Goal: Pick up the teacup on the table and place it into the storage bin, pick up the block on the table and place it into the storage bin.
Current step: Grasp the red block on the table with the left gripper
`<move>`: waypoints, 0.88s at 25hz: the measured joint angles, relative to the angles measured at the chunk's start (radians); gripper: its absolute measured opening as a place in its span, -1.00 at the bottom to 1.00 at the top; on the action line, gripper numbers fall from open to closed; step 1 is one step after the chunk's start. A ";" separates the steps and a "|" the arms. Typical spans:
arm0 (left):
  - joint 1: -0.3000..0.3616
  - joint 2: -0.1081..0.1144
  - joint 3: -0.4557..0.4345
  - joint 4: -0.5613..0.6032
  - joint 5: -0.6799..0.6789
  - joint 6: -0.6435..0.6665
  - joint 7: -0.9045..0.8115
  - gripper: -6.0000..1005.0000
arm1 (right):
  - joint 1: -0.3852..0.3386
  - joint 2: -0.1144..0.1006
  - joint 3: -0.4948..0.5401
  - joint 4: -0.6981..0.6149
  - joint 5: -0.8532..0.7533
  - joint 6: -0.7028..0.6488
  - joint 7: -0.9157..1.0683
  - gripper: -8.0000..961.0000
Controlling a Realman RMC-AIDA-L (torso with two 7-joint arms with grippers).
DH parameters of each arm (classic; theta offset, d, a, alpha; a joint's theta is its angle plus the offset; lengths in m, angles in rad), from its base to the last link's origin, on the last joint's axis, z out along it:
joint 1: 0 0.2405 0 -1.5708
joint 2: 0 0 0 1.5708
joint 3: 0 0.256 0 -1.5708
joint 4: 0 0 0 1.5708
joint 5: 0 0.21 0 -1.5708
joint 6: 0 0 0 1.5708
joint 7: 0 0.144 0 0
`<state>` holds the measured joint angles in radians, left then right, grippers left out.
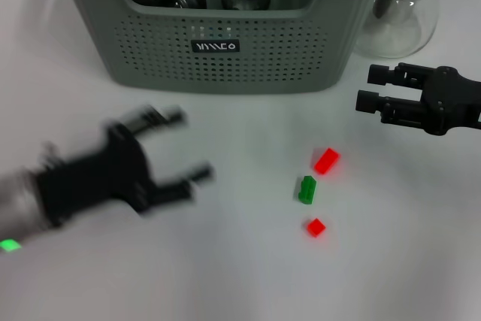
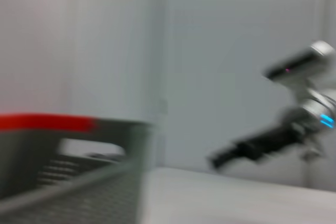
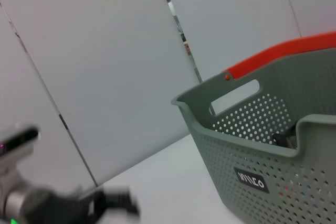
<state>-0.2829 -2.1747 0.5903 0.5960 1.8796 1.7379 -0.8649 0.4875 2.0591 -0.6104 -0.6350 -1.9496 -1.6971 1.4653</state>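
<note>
This looks like a robot test lab rather than a home: a bare white counter (image 1: 248, 276) stands before plain pale wall panels (image 3: 105, 77) with thin seams, without furnishings or decoration. The few props are staged: a large grey-green perforated plastic storage bin (image 1: 225, 50) with a small black label, a clear glass carafe (image 1: 402, 13) beside it, and small red (image 1: 326, 161) and green (image 1: 307, 189) plastic blocks lying loose on the counter.
</note>
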 joint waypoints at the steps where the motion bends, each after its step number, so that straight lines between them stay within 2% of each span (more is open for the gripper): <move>1: -0.010 0.000 0.015 -0.067 0.026 -0.015 0.064 0.76 | 0.001 0.000 0.000 0.000 0.000 0.000 0.000 0.52; 2: -0.020 -0.001 0.033 -0.116 0.037 -0.030 0.109 0.76 | 0.001 0.001 0.000 0.000 0.000 0.000 0.001 0.52; 6: -0.085 -0.003 0.137 -0.289 0.051 -0.171 0.245 0.48 | 0.003 0.000 0.000 0.000 0.000 0.001 0.001 0.52; 10: -0.187 -0.004 0.180 -0.422 0.056 -0.308 0.265 0.18 | 0.000 0.000 0.000 0.000 0.000 -0.003 0.002 0.52; 17: -0.308 -0.004 0.176 -0.599 0.054 -0.488 0.357 0.16 | -0.001 -0.001 -0.001 0.000 0.000 -0.001 0.003 0.52; 22: -0.340 -0.004 0.167 -0.647 0.049 -0.518 0.387 0.13 | 0.003 0.000 -0.003 0.000 0.000 0.001 0.003 0.52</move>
<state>-0.6232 -2.1782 0.7575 -0.0511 1.9291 1.2198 -0.4775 0.4904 2.0594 -0.6134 -0.6350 -1.9497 -1.6959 1.4681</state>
